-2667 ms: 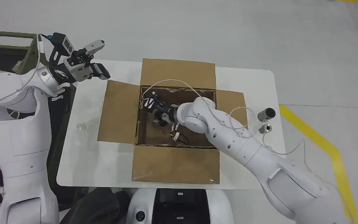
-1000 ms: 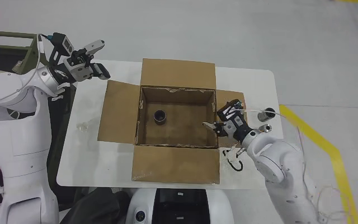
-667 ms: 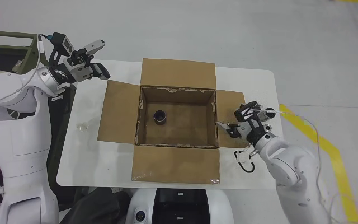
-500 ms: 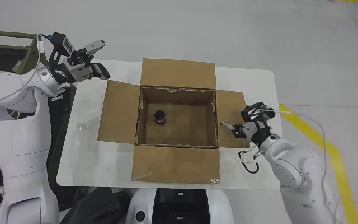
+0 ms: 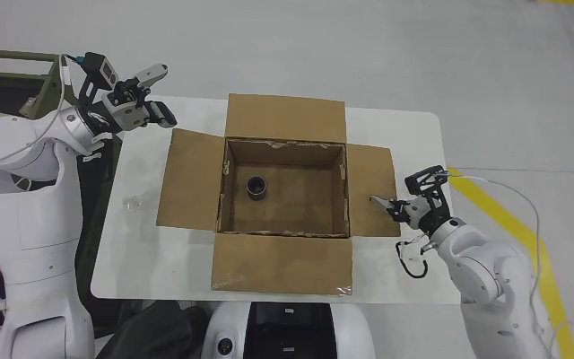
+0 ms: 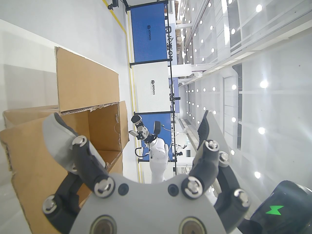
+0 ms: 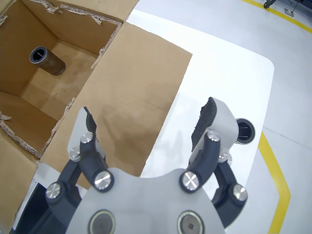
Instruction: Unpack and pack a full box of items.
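Observation:
The open cardboard box (image 5: 283,260) stands in the middle of the white table, its flaps spread out. One dark metal cylinder (image 5: 256,187) (image 7: 46,60) stands upright on the box floor, near the far left corner. My right gripper (image 5: 399,193) (image 7: 148,120) hangs open and empty over the box's right flap (image 7: 136,79). A second metal cylinder (image 7: 245,131) stands on the table just beyond one of its fingers. My left gripper (image 5: 166,90) (image 6: 130,132) is open and empty, held high off the table's far left corner, facing the box (image 6: 87,86).
A small clear object (image 5: 133,204) lies on the table left of the box. The rounded table corner (image 7: 268,64) and a yellow floor line (image 7: 275,181) are close to the right gripper. A dark green cart (image 5: 27,76) stands behind the left arm.
My right arm has come out of the box, leaving the cylinder standing inside, and has swung right to the right flap. The left arm has not moved.

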